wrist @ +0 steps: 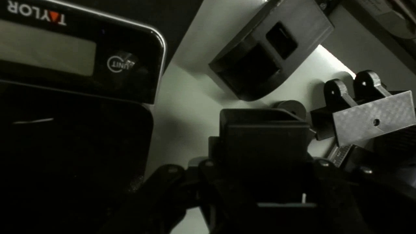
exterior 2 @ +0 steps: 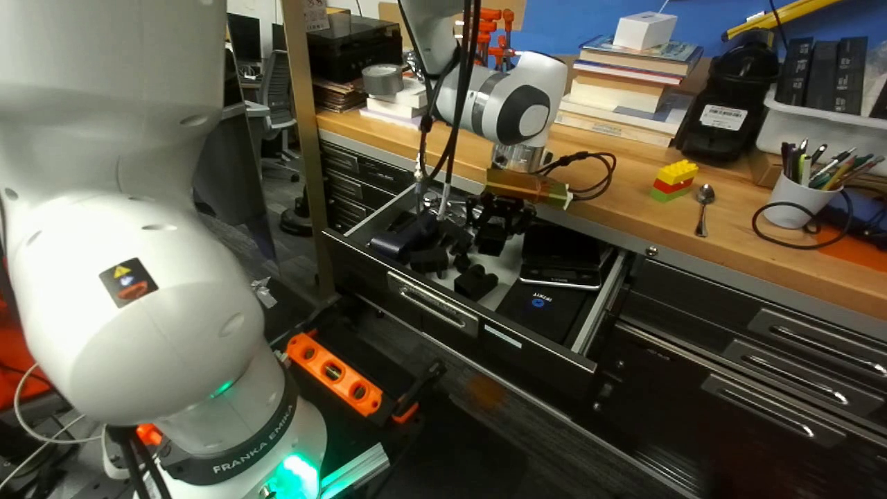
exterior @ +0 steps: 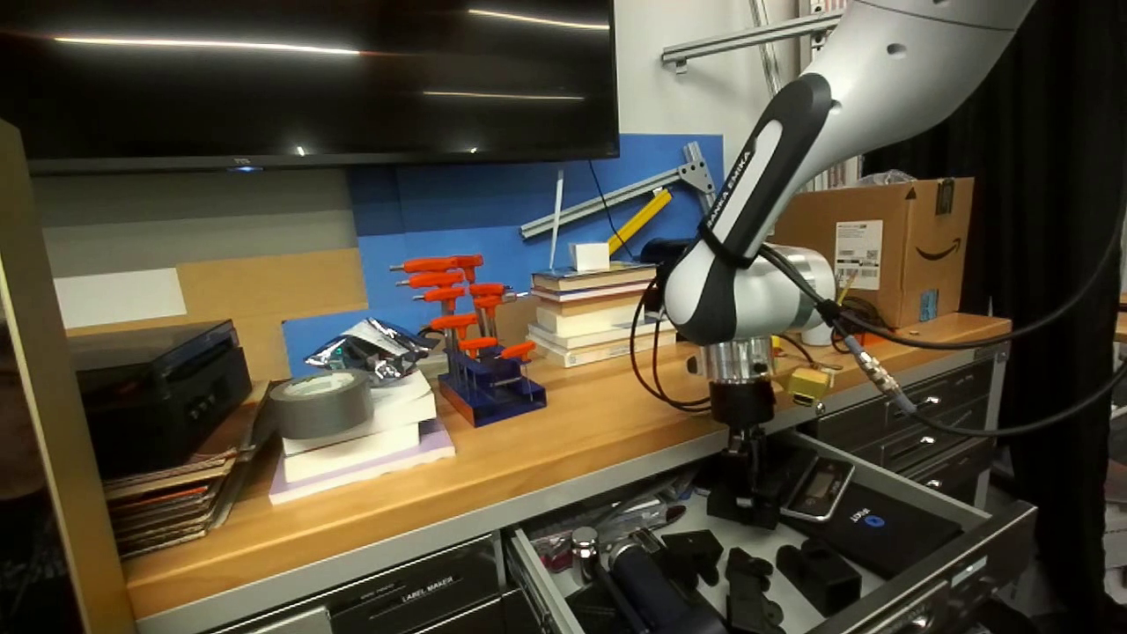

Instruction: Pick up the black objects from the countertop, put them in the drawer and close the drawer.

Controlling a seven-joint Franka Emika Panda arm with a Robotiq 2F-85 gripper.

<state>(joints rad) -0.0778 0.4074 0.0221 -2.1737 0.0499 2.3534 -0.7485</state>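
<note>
My pincer (exterior: pixel 747 495) is clamped on a black block (wrist: pixel 265 143), gripping it from both sides, and in both exterior views I have it within the walls of the pulled-out drawer (exterior 2: pixel 367 277); whether it touches the drawer's floor I cannot tell. On my wrist view the block turns a flat face to me, its top edge running level across the pincer. The rest sinks into shadow, so I can't make out its long axis.

Just beyond it I see a black piece (wrist: pixel 304 35) with squarish openings, long axis slanting from upper right to lower left, its curved end down-left. To the right lies a black bracket (wrist: pixel 390 112), long axis rising slightly rightward, its two lugs pointing up the view. Left of the block is a Taylor scale (wrist: pixel 97 89), which in both exterior views overlaps a flat black iFixit case (exterior 2: pixel 547 308).

Above the drawer, the wooden tabletop (exterior: pixel 581 449) carries orange-handled hex keys (exterior: pixel 438 279) in a blue stand (exterior: pixel 493 402), a roll of duct tape (exterior: pixel 326 407) on books (exterior: pixel 370 440), a spoon (exterior 2: pixel 704 204) and toy bricks (exterior 2: pixel 673 181). In an exterior view an Amazon box (exterior: pixel 867 264) stands toward its right end.
</note>
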